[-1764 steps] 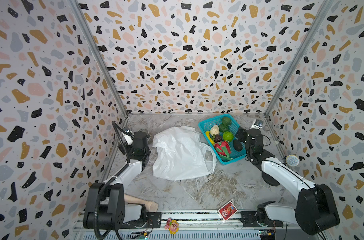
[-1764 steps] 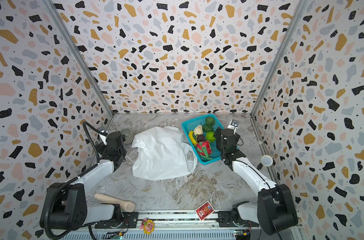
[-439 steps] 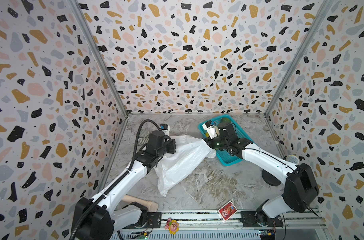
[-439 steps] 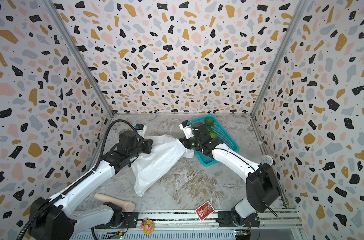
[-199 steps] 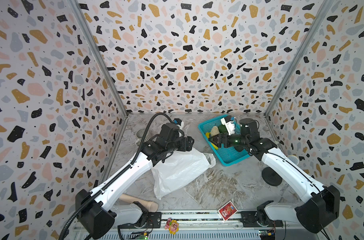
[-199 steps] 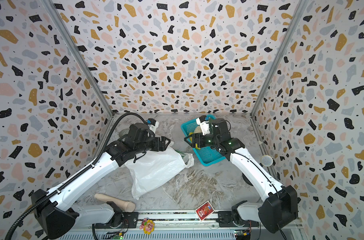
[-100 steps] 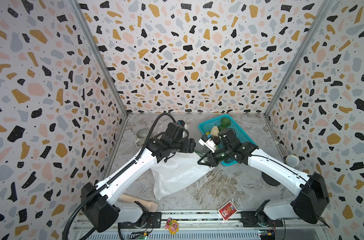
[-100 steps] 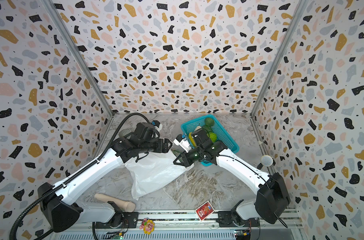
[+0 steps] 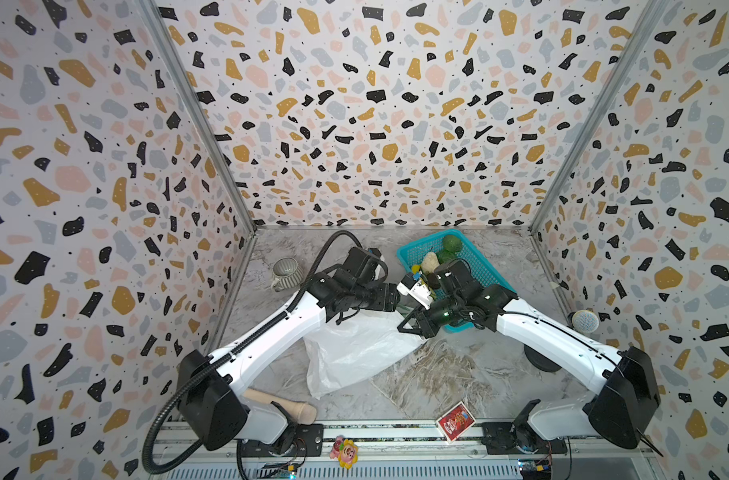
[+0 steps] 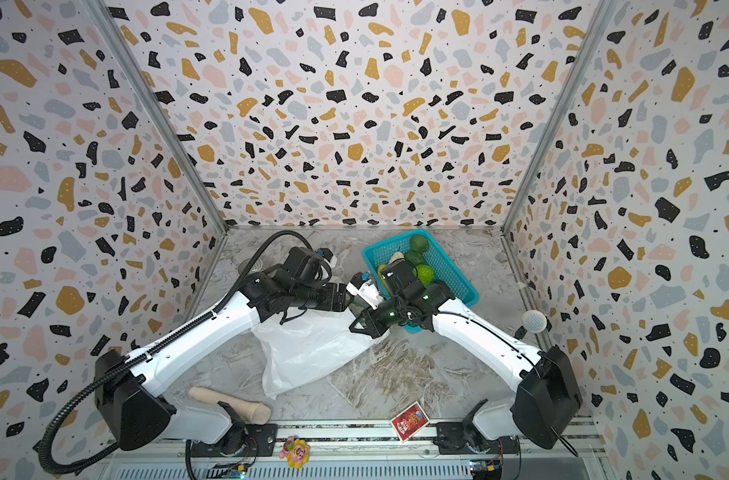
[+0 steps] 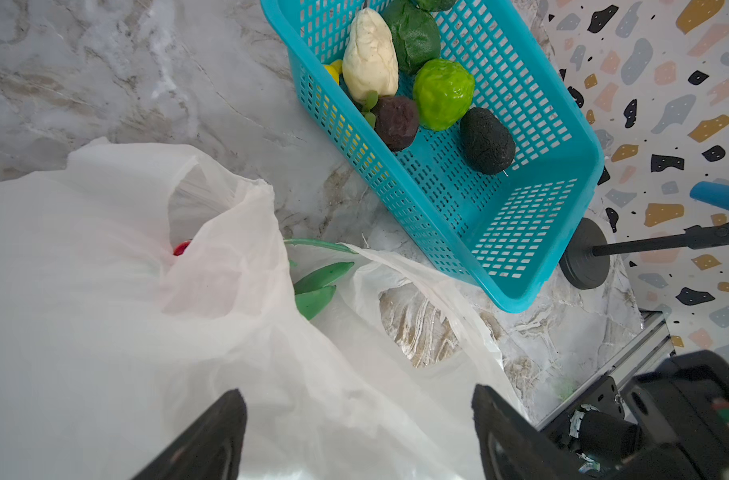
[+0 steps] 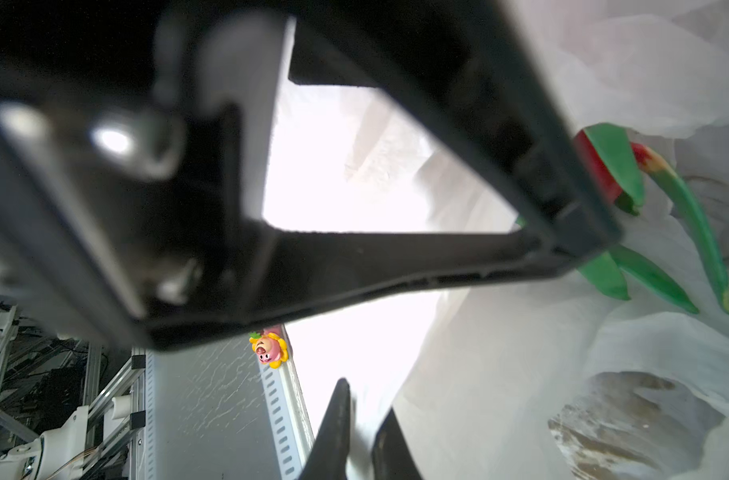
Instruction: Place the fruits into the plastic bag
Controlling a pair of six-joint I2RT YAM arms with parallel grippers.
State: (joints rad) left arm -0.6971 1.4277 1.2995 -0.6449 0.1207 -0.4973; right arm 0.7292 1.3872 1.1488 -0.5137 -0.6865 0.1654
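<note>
White plastic bag (image 9: 354, 353), its mouth film pinched in my right gripper (image 12: 365, 397), fingers nearly together.
My left gripper (image 11: 356, 392) hangs wide open over the bag, and the dragon fruit (image 11: 317, 280) lies in the mouth just ahead of it. In a top view the bag spreads toward 8 o'clock from the right gripper. The teal basket (image 9: 479, 266) holding the other fruits (image 11: 442, 93) sits at 1 o'clock.

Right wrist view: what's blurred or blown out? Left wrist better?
Right wrist view: black frame near the lens out of focus, plastic bag blown to white mid-picture, dragon fruit sharp. Left wrist view: evenly lit, teal basket crisp.
</note>
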